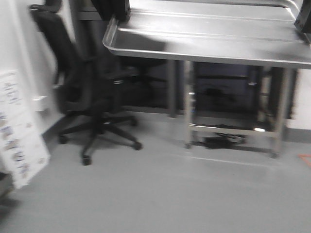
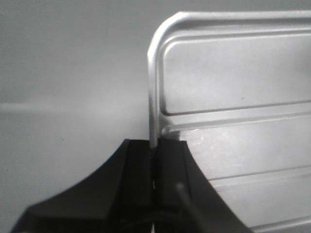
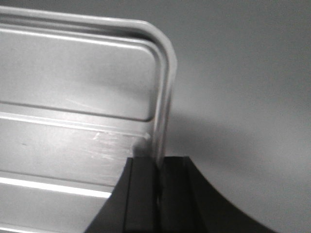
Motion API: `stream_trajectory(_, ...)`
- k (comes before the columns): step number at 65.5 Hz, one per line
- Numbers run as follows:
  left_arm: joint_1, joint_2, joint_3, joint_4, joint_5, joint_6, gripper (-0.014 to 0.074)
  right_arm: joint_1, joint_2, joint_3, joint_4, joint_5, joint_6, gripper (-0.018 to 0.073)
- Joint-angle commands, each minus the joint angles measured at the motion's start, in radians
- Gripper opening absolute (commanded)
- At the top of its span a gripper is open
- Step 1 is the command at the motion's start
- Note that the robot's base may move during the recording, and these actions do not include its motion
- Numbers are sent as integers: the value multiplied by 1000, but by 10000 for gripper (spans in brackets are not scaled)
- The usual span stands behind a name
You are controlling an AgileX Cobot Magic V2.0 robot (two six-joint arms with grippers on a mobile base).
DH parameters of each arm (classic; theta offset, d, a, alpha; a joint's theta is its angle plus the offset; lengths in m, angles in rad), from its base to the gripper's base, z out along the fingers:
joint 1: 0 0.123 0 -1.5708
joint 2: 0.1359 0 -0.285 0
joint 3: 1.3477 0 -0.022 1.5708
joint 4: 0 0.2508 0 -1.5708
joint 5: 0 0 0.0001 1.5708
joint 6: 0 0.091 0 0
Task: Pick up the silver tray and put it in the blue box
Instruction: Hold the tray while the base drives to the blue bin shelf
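**Where it is clamped at both short ends, the silver tray (image 1: 204,39) is seen level**

Although the front view is blurred, the tray's long span is shown there across the top of the picture. It stands before an office chair (image 1: 92,97), a steel-legged stand (image 1: 233,111) and the floor (image 1: 170,194). Only dark stubs of the arms are seen at the upper corners.

Close detail is given by the wrist views alone. The left gripper (image 2: 155,145) is seen with its fingers (image 2: 138,165) pressed together on the rim at one short end. The right gripper (image 3: 159,162) is clamped likewise on the opposite rim. Both are directed down onto the tray, and its ridged base is turned upward.
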Motion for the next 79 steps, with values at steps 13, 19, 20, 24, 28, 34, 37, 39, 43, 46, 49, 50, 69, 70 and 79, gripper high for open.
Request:
stream_trajectory(13, 2, -20, -24, 36, 56, 17, -106, -5, -35, -39, -40, -42, -14, 57)
stream_trajectory(19, 2, -9, -24, 36, 56, 17, -106, -5, -35, -39, -40, -42, -14, 57)
stream_trajectory(20, 2, -6, -24, 36, 56, 17, -106, -5, -35, -39, -40, -42, -14, 57)
stream_trajectory(24, 2, 2, -24, 35, 56, 17, -106, -5, -35, -39, -40, -42, -14, 57)
stream_trajectory(28, 2, 8, -24, 32, 56, 17, -106, -5, -35, -39, -40, -42, -14, 57)
stream_trajectory(34, 2, 15, -24, 32, 55, 17, -106, -5, -35, -39, -40, -42, -14, 57)
stream_trajectory(37, 2, 18, -24, 32, 55, 17, -106, -5, -35, -39, -40, -42, -14, 57)
stream_trajectory(39, 2, 18, -24, 32, 53, 17, -106, -5, -35, -39, -40, -42, -14, 57)
stream_trajectory(43, 2, 18, -24, 32, 53, 17, -106, -5, -35, -39, -40, -42, -14, 57)
stream_trajectory(46, 2, 18, -24, 32, 53, 17, -106, -5, -35, -39, -40, -42, -14, 57)
stream_trajectory(49, 2, 18, -24, 32, 53, 17, -106, -5, -35, -39, -40, -42, -14, 57)
stream_trajectory(50, 2, 18, -24, 32, 53, 17, -106, -5, -35, -39, -40, -42, -14, 57)
stream_trajectory(69, 2, 18, -24, 30, 47, 17, -106, -5, -35, -39, -40, -42, -14, 57)
stream_trajectory(70, 2, 18, -24, 30, 47, 17, -106, -5, -35, -39, -40, -42, -14, 57)
stream_trajectory(79, 2, 18, -24, 25, 57, 17, -106, -5, -35, -39, -40, -42, -14, 57)
